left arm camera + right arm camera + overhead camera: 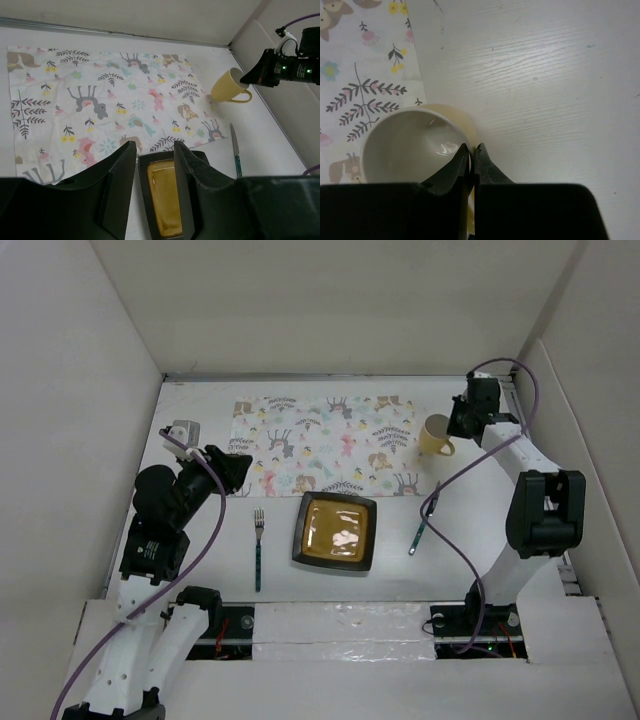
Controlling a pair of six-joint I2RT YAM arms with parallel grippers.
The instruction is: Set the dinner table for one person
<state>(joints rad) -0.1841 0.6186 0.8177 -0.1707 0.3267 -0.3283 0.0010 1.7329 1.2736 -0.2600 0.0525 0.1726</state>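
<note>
A yellow mug (436,434) (230,86) stands on the dinner table (200,560) just off the right edge of the animal-print placemat (325,445). My right gripper (457,424) (472,149) is shut on the mug (410,145), pinching its rim wall with one finger inside and one outside. My left gripper (240,468) (155,145) hangs open near the placemat's left front corner, holding nothing. The dark square plate (335,531) (165,200) with an amber centre shows between its fingers, lower down and farther off.
A teal-handled fork (258,545) lies left of the plate and a teal-handled knife (420,530) (236,155) lies right of it, slanted. White wall panels (80,390) close in the left, back and right sides. Purple cables loop off both arms.
</note>
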